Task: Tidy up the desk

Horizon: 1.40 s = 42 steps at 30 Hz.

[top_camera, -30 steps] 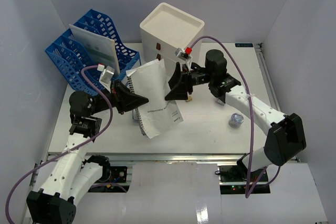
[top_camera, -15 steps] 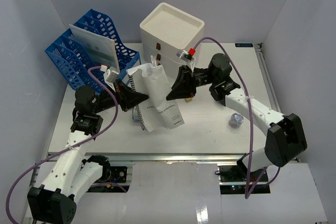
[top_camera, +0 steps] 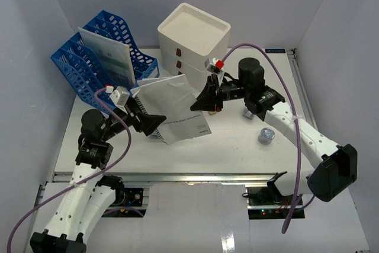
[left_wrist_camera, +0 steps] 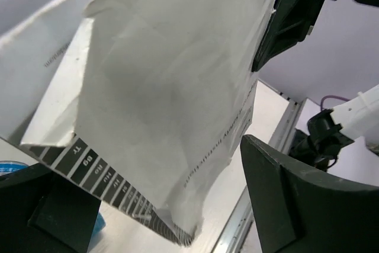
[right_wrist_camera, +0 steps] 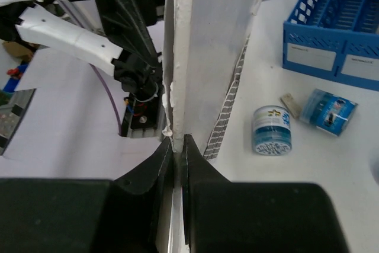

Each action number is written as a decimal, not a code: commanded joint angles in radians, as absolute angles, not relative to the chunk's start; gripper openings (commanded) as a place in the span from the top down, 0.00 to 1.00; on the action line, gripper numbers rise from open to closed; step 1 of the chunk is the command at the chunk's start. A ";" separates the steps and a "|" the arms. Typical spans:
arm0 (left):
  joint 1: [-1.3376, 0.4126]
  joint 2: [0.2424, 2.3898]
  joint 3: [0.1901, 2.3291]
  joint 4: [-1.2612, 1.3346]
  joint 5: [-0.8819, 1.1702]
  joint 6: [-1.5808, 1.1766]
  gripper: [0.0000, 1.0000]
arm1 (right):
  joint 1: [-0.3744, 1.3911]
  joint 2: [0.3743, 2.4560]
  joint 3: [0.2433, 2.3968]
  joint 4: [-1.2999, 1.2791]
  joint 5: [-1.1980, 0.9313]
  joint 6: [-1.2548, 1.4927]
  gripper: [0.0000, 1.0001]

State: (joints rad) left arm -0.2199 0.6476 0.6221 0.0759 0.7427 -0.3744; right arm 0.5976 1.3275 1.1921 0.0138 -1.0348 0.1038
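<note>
A white paper booklet [top_camera: 172, 106] with a black-and-white striped edge hangs above the desk [top_camera: 237, 149], between my two arms. My right gripper [top_camera: 202, 102] is shut on its right edge. In the right wrist view the jaws [right_wrist_camera: 176, 141] pinch the thin sheets [right_wrist_camera: 207, 39] edge-on. My left gripper [top_camera: 151, 124] is open at the booklet's lower left corner. In the left wrist view the paper [left_wrist_camera: 166, 87] hangs between the wide-apart fingers [left_wrist_camera: 296, 199] without being pinched.
Blue file racks [top_camera: 89, 57] holding a white board stand at the back left. A white three-drawer box [top_camera: 192, 34] is at the back centre. A small jar [top_camera: 266, 136] sits on the right. On the desk lie a blue-white canister [right_wrist_camera: 271, 130] and a blue container [right_wrist_camera: 328, 111].
My left gripper has opened and let go of the booklet. The right gripper has shut on the booklet, which has swung from upright to lying wider.
</note>
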 commanded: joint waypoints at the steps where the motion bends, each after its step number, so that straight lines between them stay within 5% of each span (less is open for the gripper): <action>1: -0.224 0.609 0.578 0.090 0.702 -0.284 0.02 | 0.597 1.253 1.270 -0.112 -0.886 -0.085 0.92; 15: -0.224 0.436 0.482 0.132 0.560 -0.097 0.02 | 0.595 1.134 1.223 -0.246 -0.554 -0.398 0.92; 31: -0.224 0.487 0.295 0.548 0.651 -0.013 0.02 | 0.597 1.022 1.200 -0.541 -0.752 -0.833 0.92; 42: -0.224 0.523 0.236 0.808 0.884 -0.234 0.02 | 0.597 0.986 1.218 -0.601 -0.807 -0.854 0.92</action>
